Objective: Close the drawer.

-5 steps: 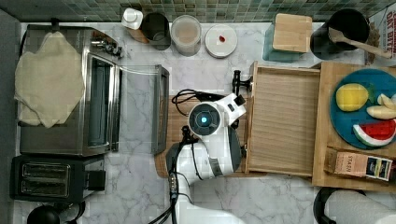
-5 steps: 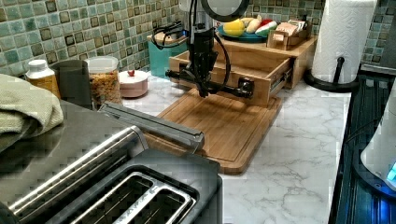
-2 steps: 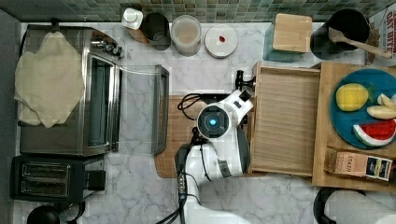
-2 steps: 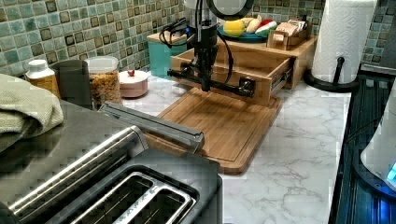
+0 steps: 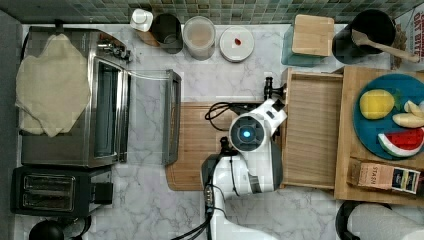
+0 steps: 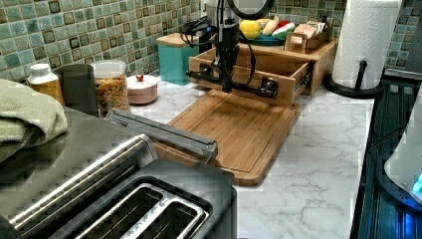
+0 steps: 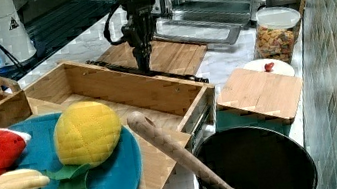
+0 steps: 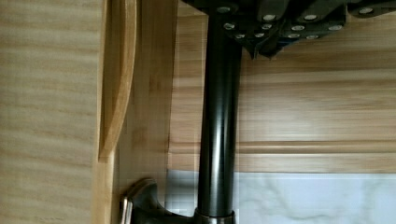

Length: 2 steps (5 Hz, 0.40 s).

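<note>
Drawer partly open, end effector at its handle.
I see the end effector pushing on the black bar handle of the drawer, beside the bamboo cutting board on the worktop.

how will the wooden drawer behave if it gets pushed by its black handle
The drawer looks like rigid wood, so it should probably slide straight in rather than flex. The gripper sits near mid-handle, so skewing seems unlikely. It appears empty, likely light.
</note>
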Available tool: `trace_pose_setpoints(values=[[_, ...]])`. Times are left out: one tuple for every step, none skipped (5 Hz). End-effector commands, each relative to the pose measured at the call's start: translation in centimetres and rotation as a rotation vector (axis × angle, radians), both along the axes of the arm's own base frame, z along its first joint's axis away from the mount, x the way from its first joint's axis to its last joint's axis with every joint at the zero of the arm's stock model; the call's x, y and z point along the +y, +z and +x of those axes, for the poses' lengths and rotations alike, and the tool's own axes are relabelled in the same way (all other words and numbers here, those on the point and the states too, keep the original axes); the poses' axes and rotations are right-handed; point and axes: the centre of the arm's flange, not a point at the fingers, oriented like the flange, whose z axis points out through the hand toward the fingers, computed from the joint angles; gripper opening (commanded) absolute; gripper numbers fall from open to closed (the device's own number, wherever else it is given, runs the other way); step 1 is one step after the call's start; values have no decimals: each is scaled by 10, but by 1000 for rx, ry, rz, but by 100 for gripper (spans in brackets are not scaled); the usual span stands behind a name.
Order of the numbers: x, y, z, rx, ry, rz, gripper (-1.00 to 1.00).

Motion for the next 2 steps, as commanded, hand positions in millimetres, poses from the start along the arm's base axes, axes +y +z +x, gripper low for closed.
trace_pose_setpoints(values=[[-218, 38, -52, -52, -120, -118, -100], [-251, 43, -64, -45, -108, -146, -100]])
